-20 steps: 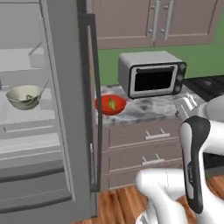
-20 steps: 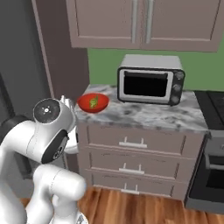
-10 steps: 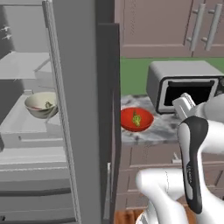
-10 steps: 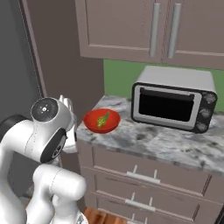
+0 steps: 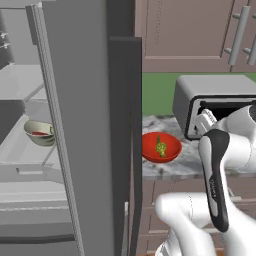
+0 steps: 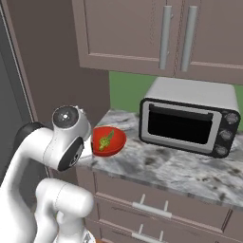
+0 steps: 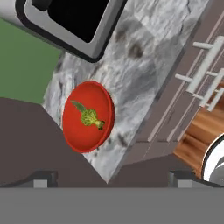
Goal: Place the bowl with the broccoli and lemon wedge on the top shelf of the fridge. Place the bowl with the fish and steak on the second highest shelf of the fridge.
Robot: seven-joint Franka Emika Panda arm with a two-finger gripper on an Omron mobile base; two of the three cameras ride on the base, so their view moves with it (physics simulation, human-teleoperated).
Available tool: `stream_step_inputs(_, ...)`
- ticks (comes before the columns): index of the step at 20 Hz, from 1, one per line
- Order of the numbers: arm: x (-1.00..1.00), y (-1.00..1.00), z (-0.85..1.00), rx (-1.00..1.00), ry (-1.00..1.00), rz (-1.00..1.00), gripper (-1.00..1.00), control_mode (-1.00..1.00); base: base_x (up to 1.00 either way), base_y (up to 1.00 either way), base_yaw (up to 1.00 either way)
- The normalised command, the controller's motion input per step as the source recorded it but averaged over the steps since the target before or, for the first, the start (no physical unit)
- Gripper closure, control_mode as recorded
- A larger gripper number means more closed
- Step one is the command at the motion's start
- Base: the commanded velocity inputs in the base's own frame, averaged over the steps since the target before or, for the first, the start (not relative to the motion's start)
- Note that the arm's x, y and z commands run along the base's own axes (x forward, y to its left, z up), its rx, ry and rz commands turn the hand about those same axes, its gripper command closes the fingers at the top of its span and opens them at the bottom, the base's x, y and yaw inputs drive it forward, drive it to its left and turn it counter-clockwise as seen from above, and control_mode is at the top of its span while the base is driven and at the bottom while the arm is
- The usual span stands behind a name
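Sitting near the left end of the marble counter [image 6: 156, 166], close to its front edge: one red bowl [image 5: 160, 147] carrying a piece of broccoli [image 7: 89, 116]; lemon wedge too small to make out. Resting on a fridge shelf [image 5: 22, 155] behind the open fridge door [image 5: 82, 135], in the left base view: a second bowl, pale [image 5: 40, 133], with something red inside; which shelf by height, cannot tell. Counting two bowls in all, well apart. Standing to the right of the red bowl on the counter: one toaster oven [image 6: 190, 118], its three knobs and dark glass door showing plainly in the right base view, cut off by the arm in the left one. Hanging above: wall cabinets [image 6: 156, 38] with two bar handles in the right base view. Showing below the counter: drawers [image 6: 152, 209]. Looking down on the red bowl from the hand view, the gripper [image 7: 111, 179] hovering over it with fingertips [image 7: 41, 179] spread fully wide and clasping nothing.
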Motion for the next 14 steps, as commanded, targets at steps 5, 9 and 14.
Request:
stream_step_inputs(5, 0.96, -0.3, -0.73, 0.0, 0.26, 0.12, -1.0, -1.0, 0.0, 0.0, 0.0)
stream_step_inputs(9, 0.82, -0.07, -0.4, 0.0, 0.1, 0.11, -1.0, -1.0, 0.0, 0.0, 0.0)
stream_step_inputs(14, 0.43, -0.09, -0.63, 0.0, 0.0, 0.11, -1.0, -1.0, 0.0, 0.0, 0.0)
